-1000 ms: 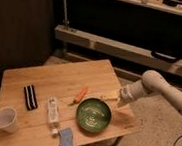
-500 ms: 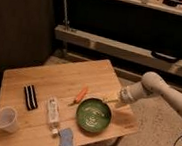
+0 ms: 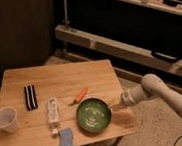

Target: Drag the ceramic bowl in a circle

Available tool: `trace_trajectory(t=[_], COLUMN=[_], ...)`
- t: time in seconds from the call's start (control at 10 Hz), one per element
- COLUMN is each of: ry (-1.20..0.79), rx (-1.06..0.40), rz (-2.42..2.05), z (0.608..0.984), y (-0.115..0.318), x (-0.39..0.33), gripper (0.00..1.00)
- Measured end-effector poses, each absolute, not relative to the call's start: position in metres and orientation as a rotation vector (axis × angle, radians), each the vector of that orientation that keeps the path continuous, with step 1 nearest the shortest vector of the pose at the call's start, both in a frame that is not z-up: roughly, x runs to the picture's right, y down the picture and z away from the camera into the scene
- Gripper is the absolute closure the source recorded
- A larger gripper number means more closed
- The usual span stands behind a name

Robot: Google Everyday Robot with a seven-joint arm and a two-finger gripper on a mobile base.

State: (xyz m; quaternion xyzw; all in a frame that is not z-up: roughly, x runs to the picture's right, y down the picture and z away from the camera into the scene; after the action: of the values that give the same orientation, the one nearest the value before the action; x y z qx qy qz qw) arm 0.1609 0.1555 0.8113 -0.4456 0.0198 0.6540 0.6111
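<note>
Where one ceramic bowl (image 3: 94, 116) sits, one pincer (image 3: 114, 104) (grip unclear) is at its rim.

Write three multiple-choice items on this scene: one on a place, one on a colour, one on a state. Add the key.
1. Where is the gripper?
A high in the air
B close by the ceramic bowl's rim
C at the view's far left edge

2. What colour is the ceramic bowl?
A red
B white
C dark green

3. How does the cup stand?
A upright, mouth up
B on its side
C upside down

Key:
1 B, the gripper sits low beside the bowl's rim.
2 C, its glaze is dark green.
3 A, its open mouth faces up.
</note>
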Motion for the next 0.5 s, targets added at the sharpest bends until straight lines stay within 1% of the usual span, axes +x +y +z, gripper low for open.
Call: trace_trajectory(t=[0.2, 0.5], ry=[0.075, 0.097], rx=[-1.014, -1.03], rz=[1.496, 1.474], z=[0.816, 0.823], y=[0.163, 0.178], x=[0.164, 0.158], gripper=[0.33, 0.33])
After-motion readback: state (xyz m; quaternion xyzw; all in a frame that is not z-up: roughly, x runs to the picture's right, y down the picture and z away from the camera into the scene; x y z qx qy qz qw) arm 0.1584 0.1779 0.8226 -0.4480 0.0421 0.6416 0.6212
